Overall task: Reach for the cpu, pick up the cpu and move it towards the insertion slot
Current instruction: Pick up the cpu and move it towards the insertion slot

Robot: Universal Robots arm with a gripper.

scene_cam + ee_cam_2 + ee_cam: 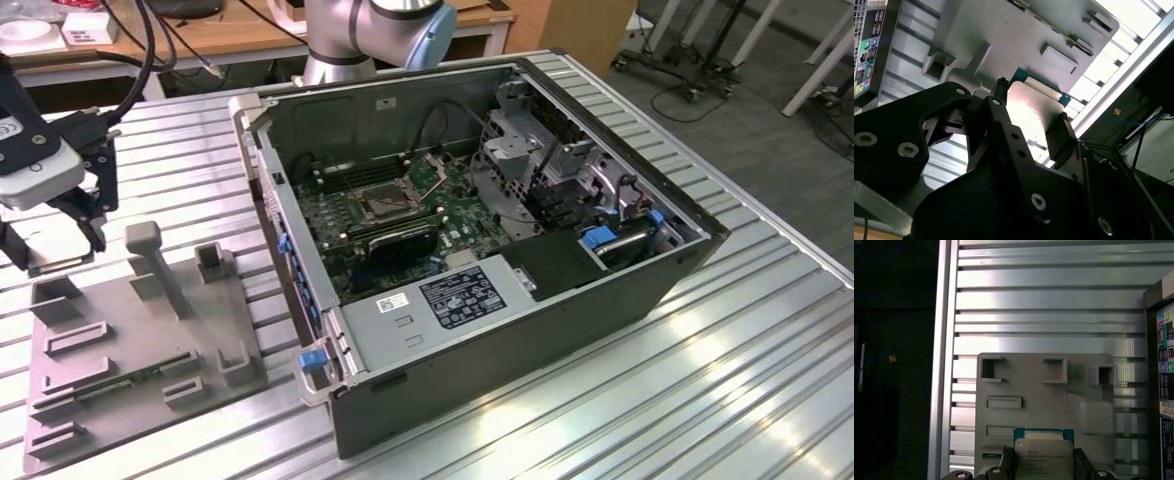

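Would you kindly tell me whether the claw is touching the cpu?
Touching. In the first wrist view, the claw has its fingers against opposite edges of the cpu, with no gap on either side.

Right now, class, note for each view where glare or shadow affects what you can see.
Second wrist view: glare whitens the cpu top, and the gripper is in shadow, near black. First wrist view: the aluminium table slats shine in bright bands. Exterior view: streaky reflections on the table; the computer case interior is shaded.
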